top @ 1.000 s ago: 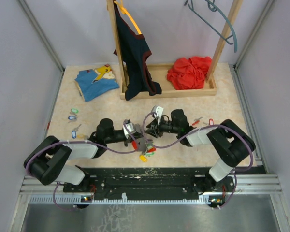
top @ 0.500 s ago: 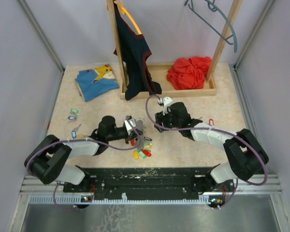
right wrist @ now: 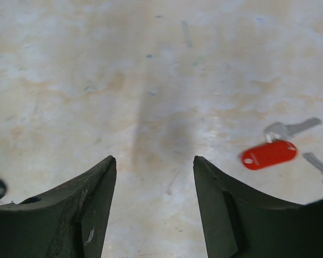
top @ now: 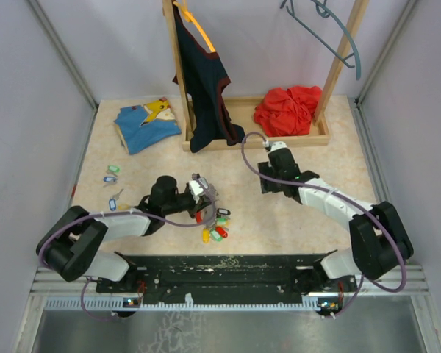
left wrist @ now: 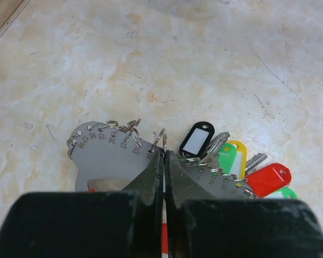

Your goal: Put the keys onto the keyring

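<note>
Keyring [left wrist: 105, 153] sits pinched in left tool [left wrist: 163, 156]; right tool [right wrist: 153, 161] stands open.

Beige marbled worktop [top: 279, 229]. Far left: folded blue-and-yellow cloth [top: 141, 125]. Far middle: wooden rack base [top: 279, 140]. Left edge: small loose silver keys with coloured tags [top: 110, 178]. Right: red-tagged silver key [right wrist: 269, 154].

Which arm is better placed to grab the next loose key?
Right, likely: the right gripper is open, empty, a red-tagged key beside it; the left gripper is shut on the ring plate.
</note>
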